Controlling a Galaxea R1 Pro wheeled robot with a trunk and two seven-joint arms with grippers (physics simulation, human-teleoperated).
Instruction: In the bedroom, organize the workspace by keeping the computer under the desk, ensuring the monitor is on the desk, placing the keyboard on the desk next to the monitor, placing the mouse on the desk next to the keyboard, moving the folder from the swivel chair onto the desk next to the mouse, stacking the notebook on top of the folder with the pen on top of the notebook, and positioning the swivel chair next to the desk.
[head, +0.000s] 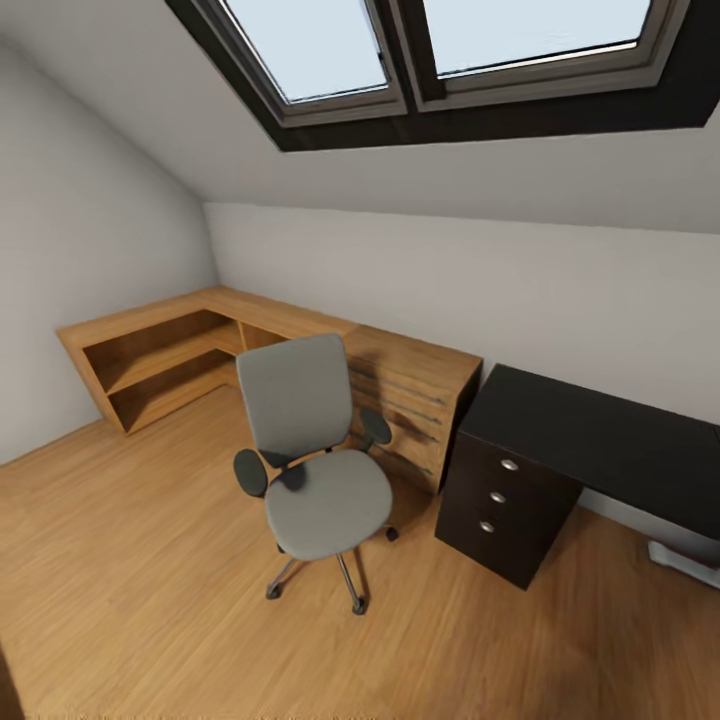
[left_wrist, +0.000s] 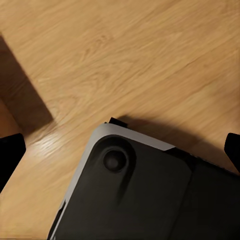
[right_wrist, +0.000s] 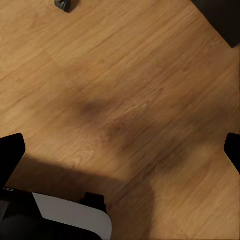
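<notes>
Wooden floor nearest, light brown planks, across the whole near part of the room. On it, in the middle, the swivel chair: grey seat turned to the near side, grey back upright, black armrests, chrome base on casters. Placed left of the desk, near it but apart, not touching. Just behind the chair, a light-wood dresser with drawers, joined to a low light-wood corner shelf along the far and left walls.

At the right, the black tabletop of the desk, standing on a dark drawer unit with three round silver knobs. Farther right, under the tabletop, a white leg. Above all, on the sloped ceiling, a dark-framed skylight.

Left pincer spread wide, pinching nothing, pointed down at the floor above a dark grey rounded part of the robot's base. Right pincer also spread wide and holding nothing, above bare planks, with the base showing again beside it. Farther along the floor in the right wrist view, one black caster and a dark corner; cannot tell of which furniture.
</notes>
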